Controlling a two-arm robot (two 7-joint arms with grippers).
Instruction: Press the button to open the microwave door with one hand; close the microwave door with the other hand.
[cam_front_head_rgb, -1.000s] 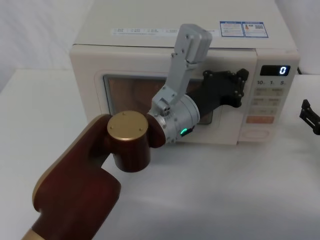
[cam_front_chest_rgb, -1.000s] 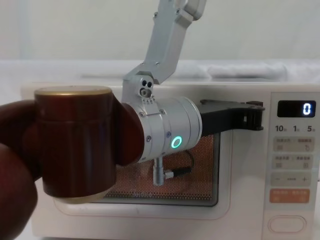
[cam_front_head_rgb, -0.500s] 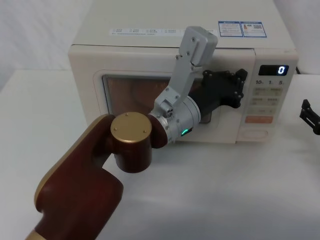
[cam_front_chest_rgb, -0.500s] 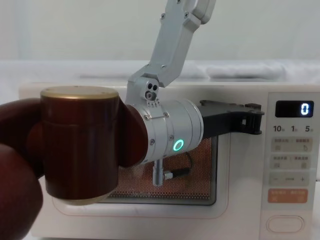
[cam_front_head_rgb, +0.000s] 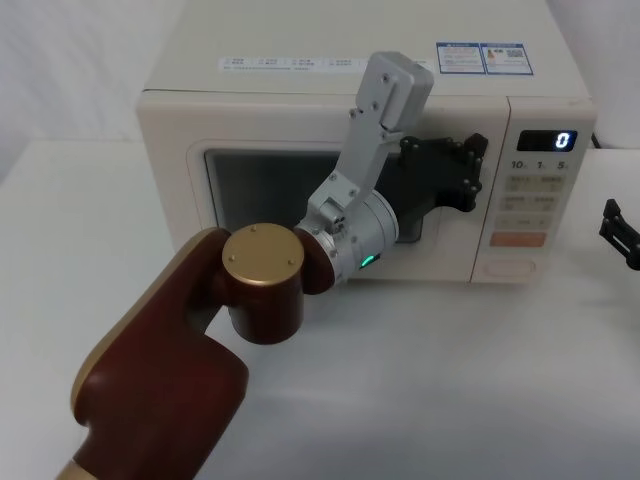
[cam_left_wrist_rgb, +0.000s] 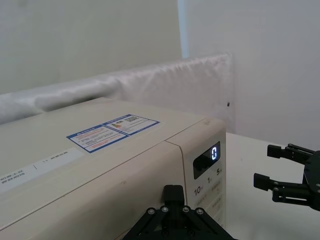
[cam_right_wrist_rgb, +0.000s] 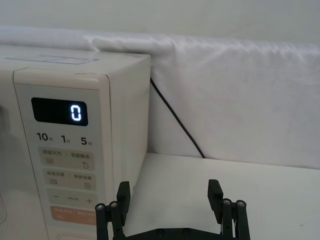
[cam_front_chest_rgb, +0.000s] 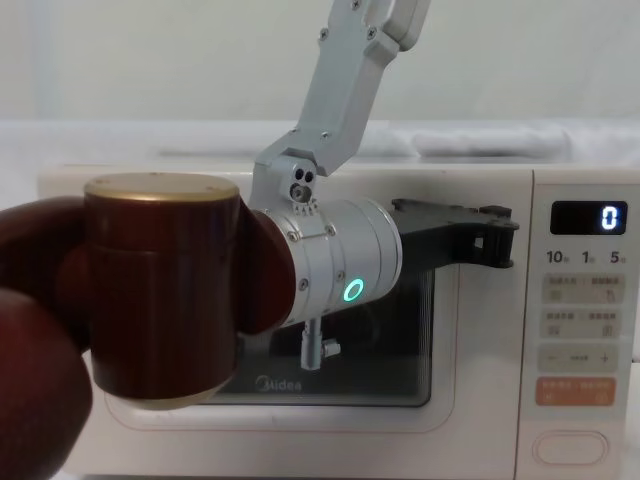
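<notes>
The left gripper (cam_front_head_rgb: 455, 172) hides part of the microwave door (cam_front_chest_rgb: 440, 350), now flush and dark-windowed; finger state unclear. The right gripper (cam_right_wrist_rgb: 170, 202), spread, hovers beside the microwave.

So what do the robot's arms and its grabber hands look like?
The left arm has big rounded dark red shells with gold trim and a round gold cap. Next comes a silver cylinder wrist with a glowing green ring and a grey boxy link. Its left gripper is black, with small screws. The right gripper is black too, with two flat fingers and small silver screws.
</notes>
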